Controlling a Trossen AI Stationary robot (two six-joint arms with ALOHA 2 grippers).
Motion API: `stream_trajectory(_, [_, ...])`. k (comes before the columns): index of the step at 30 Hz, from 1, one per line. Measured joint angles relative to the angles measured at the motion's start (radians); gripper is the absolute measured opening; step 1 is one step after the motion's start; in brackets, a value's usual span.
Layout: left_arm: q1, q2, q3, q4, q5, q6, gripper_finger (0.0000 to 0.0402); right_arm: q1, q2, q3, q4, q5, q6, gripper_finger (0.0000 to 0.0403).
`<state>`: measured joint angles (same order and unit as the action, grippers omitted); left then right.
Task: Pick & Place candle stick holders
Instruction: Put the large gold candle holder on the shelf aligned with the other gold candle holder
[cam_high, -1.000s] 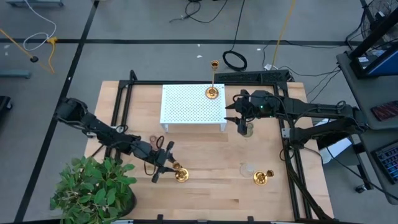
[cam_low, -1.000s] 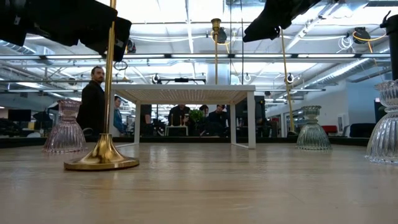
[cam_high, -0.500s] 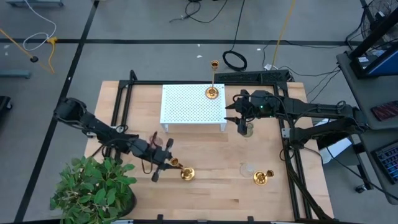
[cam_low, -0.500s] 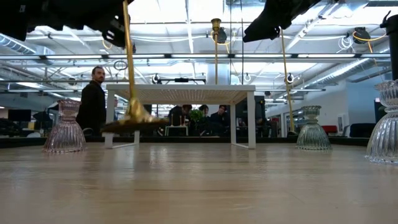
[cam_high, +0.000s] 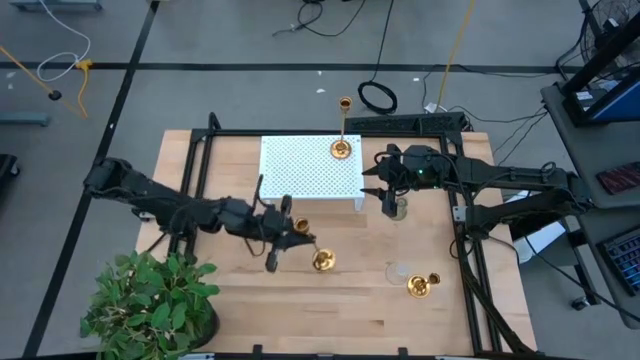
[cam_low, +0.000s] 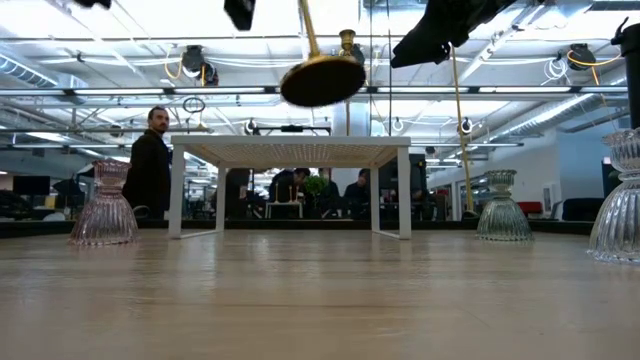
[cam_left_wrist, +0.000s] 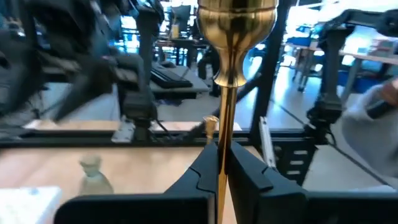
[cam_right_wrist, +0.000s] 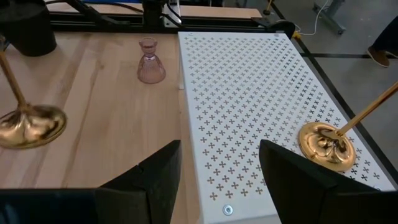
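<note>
Currently a gold candle stick holder (cam_high: 319, 258) is gripped by its thin stem in the left gripper (cam_high: 290, 236) and held tilted, clear above the wooden table (cam_high: 340, 300). Farther back, beside the white perforated stand (cam_high: 300, 170), the right gripper (cam_high: 388, 200) is held half open above a glass holder (cam_high: 399, 209), while a second gold holder (cam_high: 343, 146) is seen on the stand's corner.

Polished gold metal candle stick holder (cam_left_wrist: 226, 93): mirror-glossy, smooth stem and cup, gripped between matt black plastic fingers (cam_left_wrist: 199, 177). Pale wooden counter (cam_right_wrist: 112, 124): visible grain, satin finish. White perforated metal stand (cam_right_wrist: 255, 106): matt painted surface. Ribbed pink glass holder (cam_low: 103, 208) and greenish glass holder (cam_low: 501, 206): translucent, glossy.
</note>
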<state>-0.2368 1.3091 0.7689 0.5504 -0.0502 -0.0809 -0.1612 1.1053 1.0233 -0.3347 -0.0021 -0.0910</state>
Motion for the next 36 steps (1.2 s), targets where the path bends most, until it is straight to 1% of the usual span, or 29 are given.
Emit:
stream_trajectory(2, [0.03,-0.005,0.061,-0.065,-0.001,0.016,0.0016,0.0,0.0,0.0,0.0,0.0,0.0,0.0208])
stream_trajectory(5, [0.079,-0.035,0.12,-0.193,-0.004,0.047,0.0016,0.0,0.0,0.0,0.0,0.0,0.0,0.0208])
stream_trajectory(7, [0.126,-0.041,0.167,-0.228,-0.003,0.077,0.0015,0.0,0.0,0.0,-0.007,0.0,0.0,0.0208])
stream_trajectory(10, [0.199,-0.093,0.186,-0.316,-0.002,0.086,0.0015,0.0,0.0,0.0,-0.014,0.0,0.0,0.0208])
stream_trajectory(16, [0.38,-0.157,0.193,-0.35,0.013,0.106,0.0015,0.0,0.0,0.0,-0.016,0.0,0.0,0.0208])
stream_trajectory(22, [0.58,-0.146,0.192,-0.369,0.117,0.104,0.0015,0.0,0.0,0.0,-0.014,0.0,0.0,0.0208])
stream_trajectory(26, [0.675,-0.113,0.192,-0.37,0.167,0.098,0.0015,0.0,0.0,0.0,-0.015,0.0,0.0,0.0208])
stream_trajectory(30, [0.733,-0.08,0.194,-0.347,0.209,0.097,0.0015,0.0,0.0,0.0,-0.015,0.0,0.0,0.0208])
stream_trajectory(33, [0.759,-0.05,0.191,-0.37,0.211,0.095,0.0015,0.0,0.0,0.0,-0.014,0.0,-0.002,0.0208])
stream_trajectory(36, [0.77,-0.03,0.191,-0.354,0.211,0.098,0.0015,0.0,0.0,0.0,-0.014,0.0,-0.002,0.0208])
